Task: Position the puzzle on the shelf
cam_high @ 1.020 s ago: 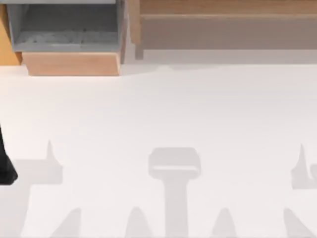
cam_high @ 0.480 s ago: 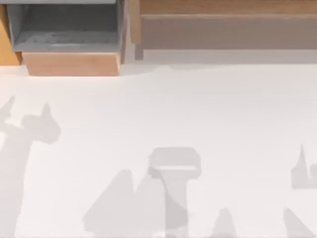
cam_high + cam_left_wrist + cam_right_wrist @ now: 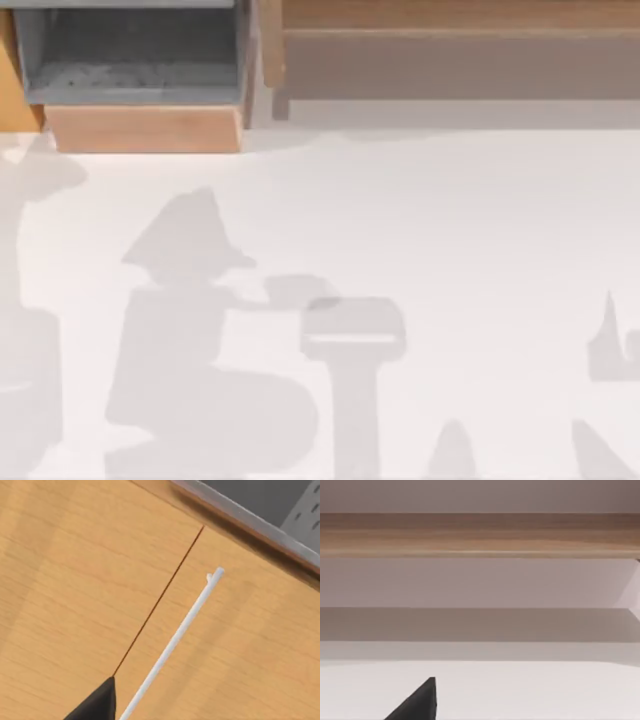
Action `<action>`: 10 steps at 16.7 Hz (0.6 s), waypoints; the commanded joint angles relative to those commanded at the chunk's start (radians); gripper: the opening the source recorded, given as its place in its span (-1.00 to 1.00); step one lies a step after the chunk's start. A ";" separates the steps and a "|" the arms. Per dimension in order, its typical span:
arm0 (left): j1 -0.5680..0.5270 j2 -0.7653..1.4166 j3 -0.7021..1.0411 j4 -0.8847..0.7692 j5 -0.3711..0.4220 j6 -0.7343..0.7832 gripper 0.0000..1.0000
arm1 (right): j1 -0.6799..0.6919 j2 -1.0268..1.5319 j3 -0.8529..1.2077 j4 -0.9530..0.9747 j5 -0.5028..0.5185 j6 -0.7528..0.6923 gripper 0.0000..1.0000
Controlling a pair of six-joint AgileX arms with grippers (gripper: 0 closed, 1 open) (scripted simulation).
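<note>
The puzzle is out of view. The shelf (image 3: 460, 16) is a long light-brown board along the table's back right, with a grey-brown recess (image 3: 460, 66) below it. In the right wrist view the shelf (image 3: 480, 533) runs straight across ahead, and a black tip of my right gripper (image 3: 417, 702) hangs over the white table well short of it. A black tip of my left gripper (image 3: 95, 706) hovers close over a light wooden panel (image 3: 75, 580) marked by a thin dark seam.
A smaller wooden box (image 3: 145, 128) with a grey interior stands at the back left, next to the shelf. A thin white bar (image 3: 170, 642) lies across the wooden panel. Grey arm shadows fall on the white table (image 3: 450, 220) at left and along the front.
The black piece of my left arm at the top view's left edge has gone out of view. The left arm's shadows have shifted toward the back-left box and grown. The right-side shadows are unchanged.
</note>
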 joint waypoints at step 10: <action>0.130 0.675 0.322 0.347 0.136 0.476 1.00 | 0.000 0.000 0.000 0.000 0.000 0.000 1.00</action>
